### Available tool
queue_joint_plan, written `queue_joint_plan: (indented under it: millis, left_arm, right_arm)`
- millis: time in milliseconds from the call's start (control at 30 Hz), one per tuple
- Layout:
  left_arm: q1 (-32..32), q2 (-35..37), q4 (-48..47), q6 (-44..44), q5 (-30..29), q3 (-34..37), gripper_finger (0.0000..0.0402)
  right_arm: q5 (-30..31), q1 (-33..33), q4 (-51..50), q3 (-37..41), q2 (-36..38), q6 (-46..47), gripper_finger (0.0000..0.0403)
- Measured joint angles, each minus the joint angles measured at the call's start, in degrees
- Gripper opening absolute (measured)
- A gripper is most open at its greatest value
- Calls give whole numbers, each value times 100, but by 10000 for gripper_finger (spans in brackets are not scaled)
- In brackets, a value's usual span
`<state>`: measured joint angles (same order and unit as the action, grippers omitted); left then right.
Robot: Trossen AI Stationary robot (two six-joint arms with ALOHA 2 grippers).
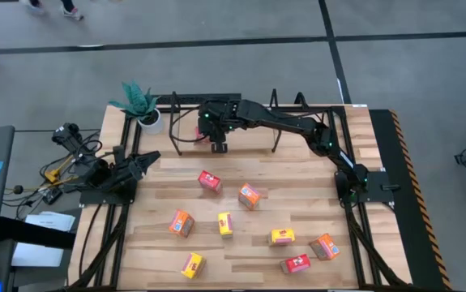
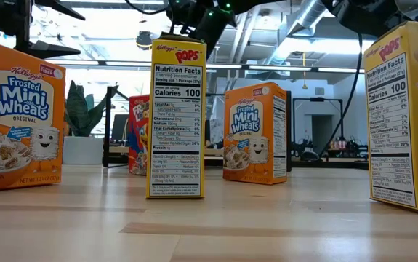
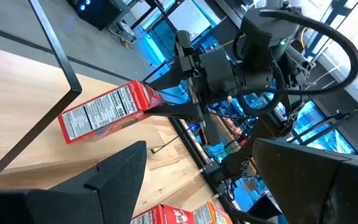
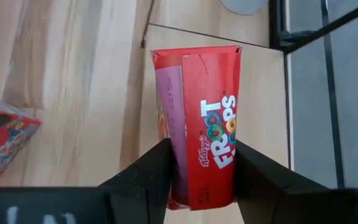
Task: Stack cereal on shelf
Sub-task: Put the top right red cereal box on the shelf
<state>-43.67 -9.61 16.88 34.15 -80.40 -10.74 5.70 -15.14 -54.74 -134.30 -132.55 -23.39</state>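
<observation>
The shelf (image 1: 253, 139) of black rods stands at the table's far edge. My right gripper (image 1: 219, 146) reaches over its wooden base (image 4: 263, 106) and is shut on a red Froot Loops box (image 4: 203, 124), which also shows in the left wrist view (image 3: 101, 113). Several more cereal boxes sit on the table: red (image 1: 209, 180), orange (image 1: 250, 195), yellow (image 1: 225, 224) and others nearer the front. My left gripper (image 1: 146, 160) waits open at the table's left side. My right gripper pinches the red box between its two fingers (image 4: 150, 177), one on each broad face, near the end closest to the wrist (image 4: 194, 190). The fingers come from above, slanting down. The box points away from them toward the shelf's base; whether its far end (image 4: 194, 56) touches it, I cannot tell.
A white potted plant (image 1: 141, 105) stands by the shelf's left end. The shelf's rods (image 3: 54, 53) rise around the held box. In the low view, orange (image 2: 19, 116) and yellow (image 2: 177, 120) boxes stand upright. Bare wood lies between the shelf and the boxes.
</observation>
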Motion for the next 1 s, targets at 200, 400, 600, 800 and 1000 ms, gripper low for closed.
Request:
queue_joint_plan:
  millis: [200, 400, 600, 800, 1000]
  left_arm:
    - [0, 0, -4, -2, 0, 0, 286]
    - [1, 0, -114, 21, -24, 0, 286]
    - [1, 0, -122, 27, -28, 0, 286]
    - [1, 0, -195, 54, -26, 0, 286]
    - [0, 0, -246, 63, -26, 0, 286]
  right_arm:
    - [-131, -74, 9, 2, 2, 198, 207]
    - [-134, -77, 91, 0, 2, 227, 222]
    - [-156, -109, 101, 0, 2, 246, 225]
    - [-264, -158, 68, 0, 2, 238, 227]
    - [-302, -186, 94, 1, 2, 197, 244]
